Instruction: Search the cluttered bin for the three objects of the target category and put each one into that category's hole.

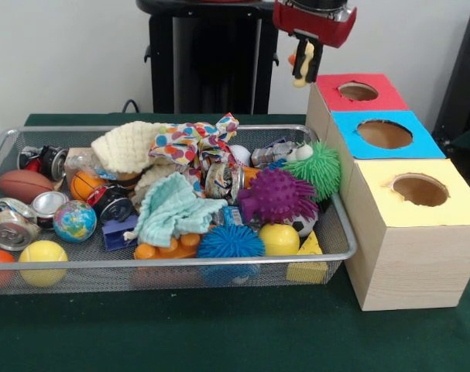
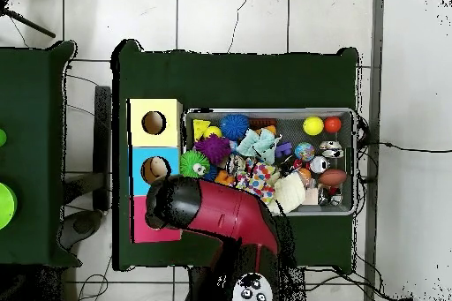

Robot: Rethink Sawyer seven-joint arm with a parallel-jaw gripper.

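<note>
The silver wire-mesh bin (image 1: 180, 263) lies on the green table, full of mixed clutter; it also shows in the overhead view (image 2: 357, 161). The red-surround hole (image 1: 358, 91) tops the farthest pale wood box. My gripper (image 1: 304, 68) hangs at the top, just left of and above the red surround. It is shut on a small pale yellow and orange toy (image 1: 301, 71) held in the air. In the overhead view my arm's head (image 2: 172, 202) covers the red hole; only part of the red surround (image 2: 146, 229) shows.
A blue-surround hole (image 1: 384, 133) and a yellow-surround hole (image 1: 420, 189) stand in line with the red one. The bin holds a purple spiky ball (image 1: 277, 195), a green one (image 1: 324, 169), a blue one (image 1: 230, 242), cans, cloths and balls. The pedestal (image 1: 204, 58) stands behind.
</note>
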